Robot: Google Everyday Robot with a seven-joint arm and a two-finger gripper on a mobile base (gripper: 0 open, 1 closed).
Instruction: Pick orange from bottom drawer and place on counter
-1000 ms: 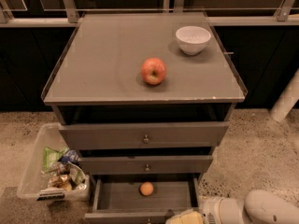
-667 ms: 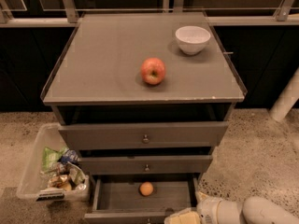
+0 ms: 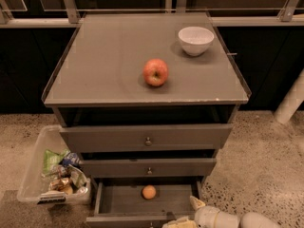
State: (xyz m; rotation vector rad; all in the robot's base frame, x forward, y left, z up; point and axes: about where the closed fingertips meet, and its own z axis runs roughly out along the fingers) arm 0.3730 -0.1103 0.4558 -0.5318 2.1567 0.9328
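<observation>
The orange (image 3: pixel 148 192) lies inside the open bottom drawer (image 3: pixel 116 204), near the middle of its floor. The counter (image 3: pixel 104 61) is the grey cabinet top above. A red-and-yellow apple (image 3: pixel 156 72) sits near the counter's centre. My gripper (image 3: pixel 186 214) is at the bottom edge of the camera view, by the drawer's front right corner, low and to the right of the orange. Its pale fingers (image 3: pixel 196 203) are partly cut off by the frame.
A white bowl (image 3: pixel 195 40) stands at the counter's back right. A clear plastic bin (image 3: pixel 40 161) with snack packets sits on the speckled floor left of the cabinet. The two upper drawers (image 3: pixel 147 137) are closed. A white post (image 3: pixel 289 101) stands at right.
My arm and gripper have shifted slightly left along the bottom edge, toward the drawer's front. The orange and other objects have not moved.
</observation>
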